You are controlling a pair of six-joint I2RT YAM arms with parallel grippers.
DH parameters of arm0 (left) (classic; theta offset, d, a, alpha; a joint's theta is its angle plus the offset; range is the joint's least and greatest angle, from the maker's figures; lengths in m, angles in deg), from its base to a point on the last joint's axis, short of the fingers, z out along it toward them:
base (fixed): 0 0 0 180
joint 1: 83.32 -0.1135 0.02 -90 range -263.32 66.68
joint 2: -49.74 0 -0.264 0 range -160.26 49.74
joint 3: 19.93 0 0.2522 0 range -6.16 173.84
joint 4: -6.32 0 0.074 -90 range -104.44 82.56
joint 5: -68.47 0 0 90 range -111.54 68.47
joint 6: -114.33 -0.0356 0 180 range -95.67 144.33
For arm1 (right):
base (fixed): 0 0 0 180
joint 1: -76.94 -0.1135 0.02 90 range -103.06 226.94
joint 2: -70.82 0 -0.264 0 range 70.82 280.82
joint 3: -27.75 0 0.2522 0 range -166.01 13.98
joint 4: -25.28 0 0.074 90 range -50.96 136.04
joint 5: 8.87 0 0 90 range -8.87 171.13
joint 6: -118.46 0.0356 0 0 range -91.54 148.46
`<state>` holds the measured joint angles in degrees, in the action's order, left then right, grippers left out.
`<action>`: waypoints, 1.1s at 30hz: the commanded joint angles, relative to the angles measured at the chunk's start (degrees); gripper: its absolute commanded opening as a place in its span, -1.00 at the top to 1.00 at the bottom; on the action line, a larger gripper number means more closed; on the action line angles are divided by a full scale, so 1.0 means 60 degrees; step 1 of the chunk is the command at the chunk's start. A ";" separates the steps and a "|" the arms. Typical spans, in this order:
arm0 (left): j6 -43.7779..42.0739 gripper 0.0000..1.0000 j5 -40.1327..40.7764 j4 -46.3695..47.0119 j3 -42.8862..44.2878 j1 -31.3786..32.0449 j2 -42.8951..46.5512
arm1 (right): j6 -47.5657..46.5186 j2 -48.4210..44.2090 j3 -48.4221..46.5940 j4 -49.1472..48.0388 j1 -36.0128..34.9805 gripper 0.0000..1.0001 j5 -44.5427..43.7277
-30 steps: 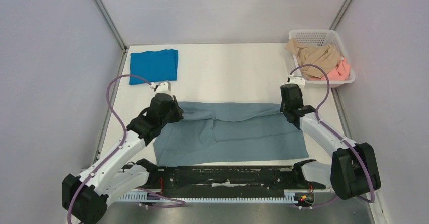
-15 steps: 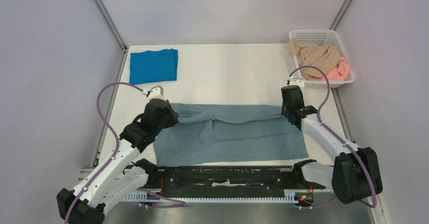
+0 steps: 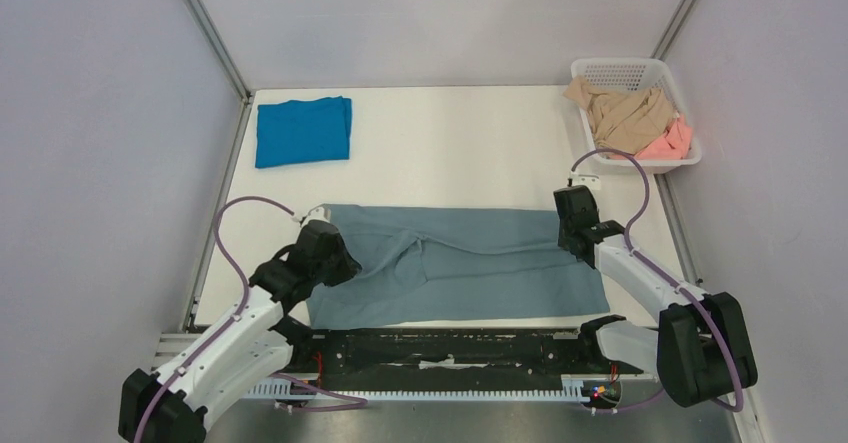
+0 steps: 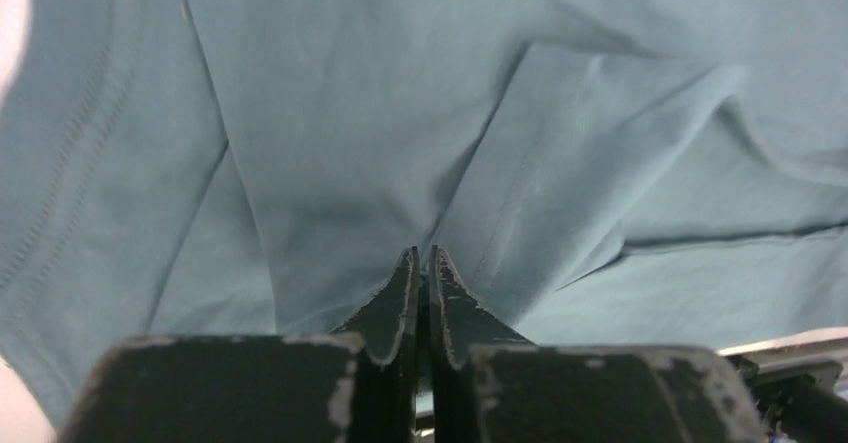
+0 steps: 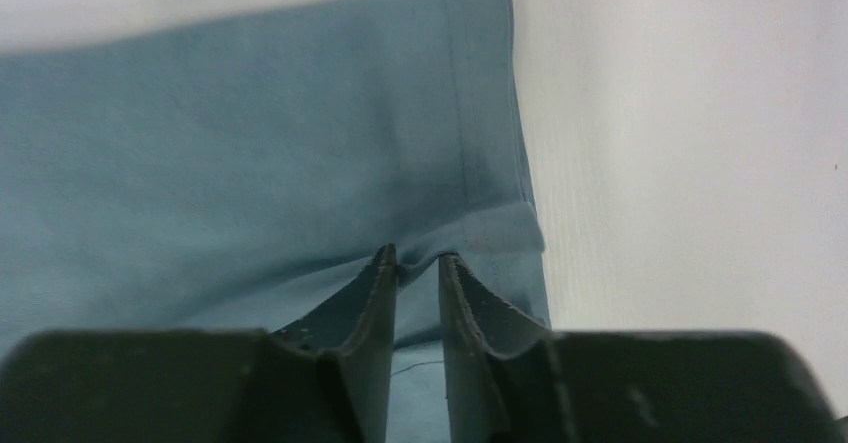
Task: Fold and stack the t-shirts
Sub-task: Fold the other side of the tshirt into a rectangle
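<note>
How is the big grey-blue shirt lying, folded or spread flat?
Folded over: the grey-blue shirt lies as a doubled band across the table, and the right wrist view shows one layer's hem lying over another.

White arms (image 3: 235,338), black joints (image 3: 690,355), purple cables (image 3: 218,235); scuffed black fingers (image 4: 395,308) on left hand (image 4: 421,253) and right hand (image 5: 415,256).

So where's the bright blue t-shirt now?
Top view: the bright blue t-shirt lies folded at the far left corner of the table, apart from the grey-blue t-shirt.
</note>
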<state>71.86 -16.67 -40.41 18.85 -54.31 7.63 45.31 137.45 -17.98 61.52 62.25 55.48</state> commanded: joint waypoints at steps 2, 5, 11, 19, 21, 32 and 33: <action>0.0915 0.34 -0.1247 -0.0411 -0.0348 0.0066 -0.0242 | 0.0521 -0.0113 0.0344 0.0369 -0.0026 0.22 -0.0732; 0.0903 -0.10 -0.1534 -0.0422 -0.0272 0.0100 -0.0021 | 0.0546 -0.0478 0.0435 0.0398 -0.0026 -0.21 -0.0762; 0.0065 -0.53 -0.1056 0.0295 0.0560 0.0130 0.0210 | 0.0187 -0.1898 0.0437 0.0190 -0.0026 -0.95 -0.0403; -0.0655 -0.59 -0.1472 0.3292 0.1823 0.0130 -0.3558 | -0.0652 -0.3167 0.1021 -0.0903 -0.0026 -0.96 0.1644; -0.0843 -0.60 -0.1270 0.3784 0.2238 0.0131 -0.4600 | -0.0730 -0.3190 0.1155 -0.1125 -0.0026 -0.96 0.2075; -0.1029 -0.62 -0.2733 0.3882 0.2953 0.0722 -0.6975 | -0.0833 -0.3095 0.1153 -0.1190 -0.0018 -0.96 0.2262; -0.0959 -0.62 -0.2826 0.3835 0.2873 0.0921 -0.6822 | -0.0841 -0.3102 0.1153 -0.1198 -0.0026 -0.96 0.2286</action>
<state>68.08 -28.39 -19.24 36.60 -51.99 -35.04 41.24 119.20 -10.83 56.27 62.25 68.29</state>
